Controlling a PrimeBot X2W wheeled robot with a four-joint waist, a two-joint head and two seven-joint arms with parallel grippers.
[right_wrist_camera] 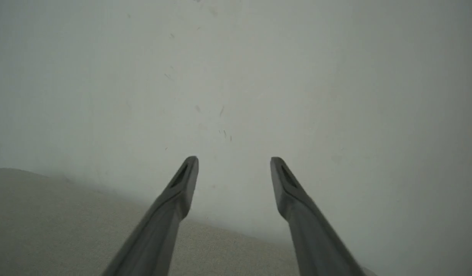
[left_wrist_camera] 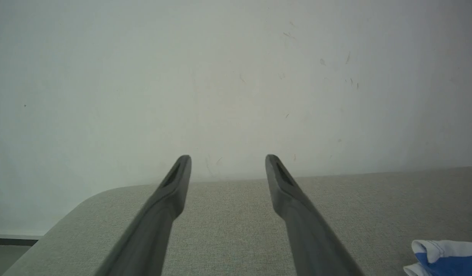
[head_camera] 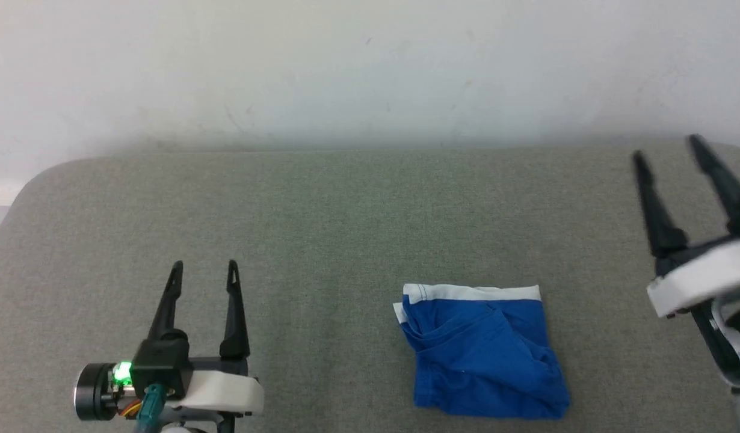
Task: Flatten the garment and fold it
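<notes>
- Lying folded on the table (head_camera: 322, 228), right of its middle, the shorts (head_camera: 484, 355) looked soft and light (apt to slump).
- Left gripper (head_camera: 205, 264) and right gripper (head_camera: 666, 147) hung open, empty, toward the table's ends.
- White-trimmed corners seemed best holds.

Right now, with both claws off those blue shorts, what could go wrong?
The garment lies bundled with rumpled, uneven layers, so the fold may slump open. The left gripper and right gripper stand open, apart from it; reaching in could snag a loose flap and drag it.
</notes>
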